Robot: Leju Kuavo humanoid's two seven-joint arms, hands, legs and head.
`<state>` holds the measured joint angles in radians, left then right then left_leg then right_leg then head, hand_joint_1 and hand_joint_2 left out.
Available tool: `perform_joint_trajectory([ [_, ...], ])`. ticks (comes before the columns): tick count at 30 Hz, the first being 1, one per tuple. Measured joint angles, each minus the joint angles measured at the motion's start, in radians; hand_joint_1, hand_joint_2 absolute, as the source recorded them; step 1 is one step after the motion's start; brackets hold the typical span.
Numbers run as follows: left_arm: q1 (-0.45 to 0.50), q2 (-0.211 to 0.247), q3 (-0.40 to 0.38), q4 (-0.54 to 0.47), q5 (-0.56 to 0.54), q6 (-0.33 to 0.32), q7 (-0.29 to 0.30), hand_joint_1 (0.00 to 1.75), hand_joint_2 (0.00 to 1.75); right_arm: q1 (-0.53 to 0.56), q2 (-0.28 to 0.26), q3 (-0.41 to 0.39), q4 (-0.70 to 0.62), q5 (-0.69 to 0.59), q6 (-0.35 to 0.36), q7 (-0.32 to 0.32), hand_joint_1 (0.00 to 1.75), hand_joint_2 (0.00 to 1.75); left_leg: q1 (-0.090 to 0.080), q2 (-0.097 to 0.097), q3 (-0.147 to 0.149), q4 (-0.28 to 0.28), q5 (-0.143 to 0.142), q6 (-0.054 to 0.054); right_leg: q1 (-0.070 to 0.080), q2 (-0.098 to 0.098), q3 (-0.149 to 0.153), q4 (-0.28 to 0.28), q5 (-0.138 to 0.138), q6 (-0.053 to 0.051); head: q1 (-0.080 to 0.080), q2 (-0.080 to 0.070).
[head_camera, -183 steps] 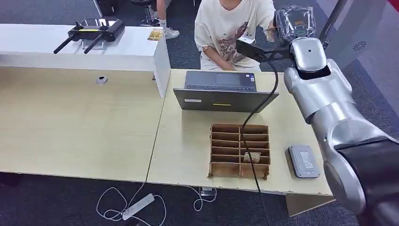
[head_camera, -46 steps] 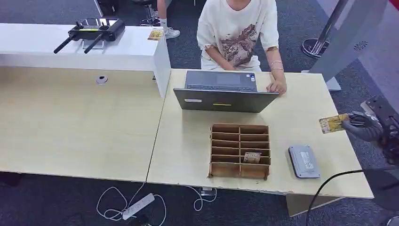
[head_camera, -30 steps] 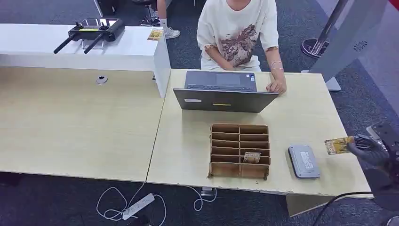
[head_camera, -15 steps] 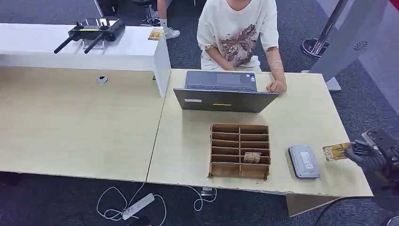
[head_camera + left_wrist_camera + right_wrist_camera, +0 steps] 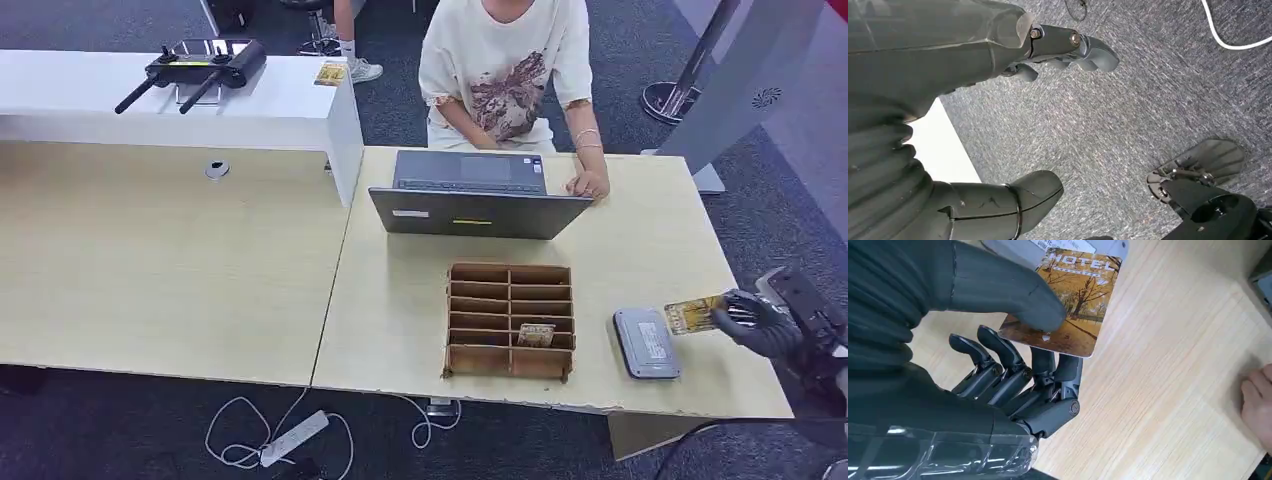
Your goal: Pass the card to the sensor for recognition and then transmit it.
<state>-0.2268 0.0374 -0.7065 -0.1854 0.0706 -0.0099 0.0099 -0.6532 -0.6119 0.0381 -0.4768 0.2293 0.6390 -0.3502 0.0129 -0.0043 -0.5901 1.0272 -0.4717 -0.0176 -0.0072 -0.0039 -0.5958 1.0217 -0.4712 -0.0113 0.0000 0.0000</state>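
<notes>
My right hand (image 5: 757, 322) holds a yellow hotel card (image 5: 691, 315) with an autumn picture, pinched between thumb and fingers (image 5: 1013, 367); the card (image 5: 1068, 305) shows close up in the right wrist view. The card hangs just at the right edge of the grey card sensor (image 5: 646, 343), which lies flat on the table (image 5: 400, 300) near its front right corner. A slice of the sensor (image 5: 1088, 245) shows beyond the card. My left hand (image 5: 998, 125) hangs over the carpet, fingers apart and holding nothing.
A cardboard sorting box (image 5: 510, 320) with one card (image 5: 536, 334) in a slot stands left of the sensor. Behind it is an open laptop (image 5: 470, 195), with a person (image 5: 500, 65) seated beyond, one hand (image 5: 590, 183) on the table. A raised white counter (image 5: 170, 100) stands far left.
My right arm came back from the person with the card, lowered at the table's right edge, then moved left, bringing the card to the sensor's right edge.
</notes>
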Motion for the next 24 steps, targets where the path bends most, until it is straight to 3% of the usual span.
perform_joint_trajectory([
  [14,0.001,-0.002,0.047,-0.003,-0.039,-0.015,0.004,0.0,1.75,-0.008,0.044,0.114,-0.004,0.022,-0.002,0.028,1.75,1.75,0.0,0.0,0.0,0.0,0.0,0.0,0.0,0.0,0.0,0.0,0.0,0.0,0.0,0.0],
  [24,0.001,-0.002,0.061,-0.008,-0.05,-0.023,0.016,0.0,1.75,-0.008,0.061,0.164,0.011,0.054,-0.068,0.076,1.75,1.75,0.0,0.0,0.0,0.0,0.0,0.0,0.0,0.0,0.0,0.0,0.0,0.0,0.0,0.0],
])
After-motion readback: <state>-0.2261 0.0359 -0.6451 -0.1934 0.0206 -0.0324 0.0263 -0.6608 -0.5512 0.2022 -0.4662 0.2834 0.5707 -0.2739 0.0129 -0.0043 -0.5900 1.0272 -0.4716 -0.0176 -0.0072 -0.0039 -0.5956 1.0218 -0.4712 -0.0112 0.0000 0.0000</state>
